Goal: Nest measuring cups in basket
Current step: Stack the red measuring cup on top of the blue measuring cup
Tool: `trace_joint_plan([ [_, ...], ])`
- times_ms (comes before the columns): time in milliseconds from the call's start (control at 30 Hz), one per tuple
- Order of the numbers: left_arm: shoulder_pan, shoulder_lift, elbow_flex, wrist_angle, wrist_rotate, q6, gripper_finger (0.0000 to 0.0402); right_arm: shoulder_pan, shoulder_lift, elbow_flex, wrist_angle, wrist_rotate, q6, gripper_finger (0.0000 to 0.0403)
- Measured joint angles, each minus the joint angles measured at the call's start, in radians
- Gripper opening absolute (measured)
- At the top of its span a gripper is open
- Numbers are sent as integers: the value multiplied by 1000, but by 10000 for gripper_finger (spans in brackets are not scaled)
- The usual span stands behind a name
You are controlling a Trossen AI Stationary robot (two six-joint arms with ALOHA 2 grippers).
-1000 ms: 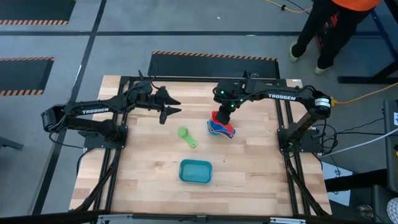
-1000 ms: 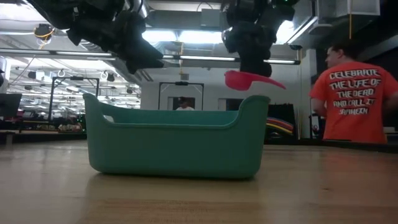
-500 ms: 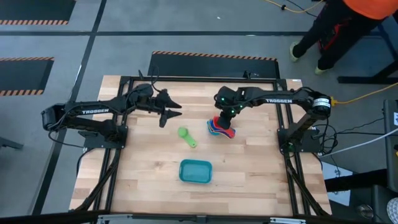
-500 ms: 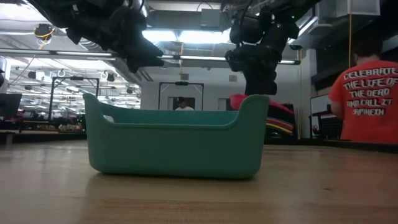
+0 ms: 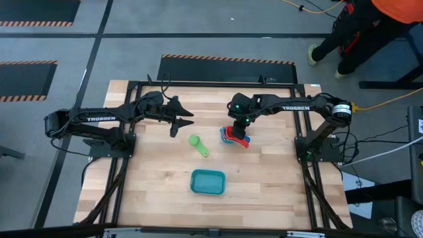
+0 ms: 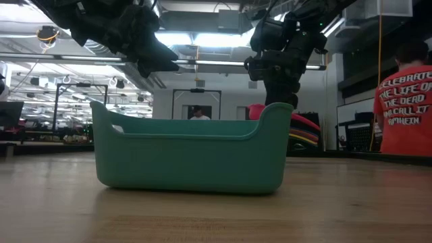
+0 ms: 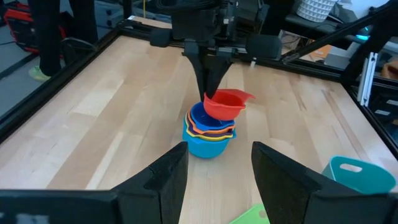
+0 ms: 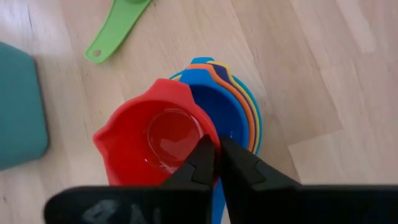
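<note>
My right gripper [image 5: 238,127] is shut on a red measuring cup [image 7: 225,104] and holds it just over a nested stack of cups [image 7: 208,134], blue, orange and light blue among them, which stands on its base on the table's far right part. A green cup [image 5: 198,145] lies alone on the wood to the left of the stack. The teal basket [image 5: 207,182] rests on its base toward the near edge. My left gripper [image 5: 183,119] hovers open to the left of the stack, touching nothing. My right gripper pinches the red cup's wall at the rim [image 8: 213,144], one finger [image 8: 202,160] inside the bowl and one finger [image 8: 241,163] outside. It comes from above, pointing down. The cup is tilted over the stack's top; I cannot tell whether it touches the stack.
A black frame runs around the wooden table's edges [image 5: 132,86]. Bare wood lies between the green cup and the basket and along the near edge. A person in an orange shirt [image 6: 405,101] stands beyond the far right corner.
My right gripper has come down with the red cup: the cup hung well above the basket's wall line in the low view and now sits low over the stack. The person behind the table has stepped farther right.
</note>
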Motion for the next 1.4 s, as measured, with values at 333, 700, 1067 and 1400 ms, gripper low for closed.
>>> trace_joint_plan([
  [333,0,0,0,0,-1,0,170,-1,0,0,0,0,-100,19],
  [700,0,0,0,0,-1,0,170,-1,0,0,16,1,-203,19],
  [1067,0,0,0,0,-1,-1,170,-3,1,58,-17,-19,-291,19],
  [1400,0,0,0,0,-1,-2,170,-5,1,58,-31,-40,-366,19],
])
